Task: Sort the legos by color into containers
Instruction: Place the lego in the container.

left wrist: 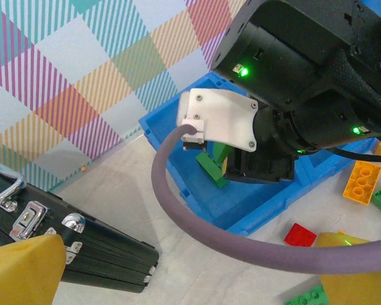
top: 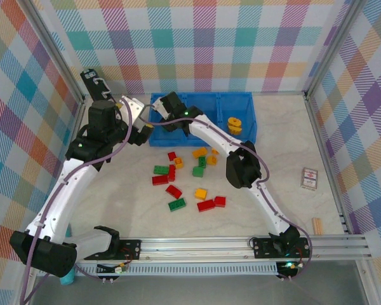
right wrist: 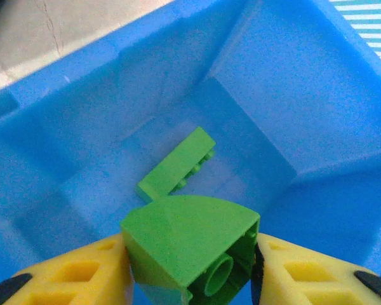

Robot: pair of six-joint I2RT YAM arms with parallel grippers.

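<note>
Your right gripper (right wrist: 190,274) hangs over the left compartment (top: 155,101) of the tray (top: 241,100), which sits at the middle of the far edge of the bench (top: 286,146). Its jaws are narrow, and the green brick (right wrist: 184,232) sits between the yellow pads (right wrist: 76,273), which appear to touch both of its flanks. I read that as a hold, though a light one.

A flat green piece (right wrist: 178,166) lies on the compartment floor just below the brick. A yellow piece (top: 235,124) lies in the right compartment. The other legos (top: 175,191) are scattered loosely around the middle of the bench.

Your left gripper (left wrist: 187,267) stands wide open and empty, just off the tray's left end.

Expect this brick to be very light, hard and smooth. It will not flex or crack under the pads, but I judge it slippery. One face is sloped or rounded, so squeezing there would likely squirt it out or twist it. Take such bricks across two flat, parallel sides, low on the body and centred. Keep clear of the studs and the hollow underside.

When dropped, it will probably bounce or skid on the hard tray floor, so release low and well inside the walls. It could also land on the flat piece and come to rest tilted.
</note>
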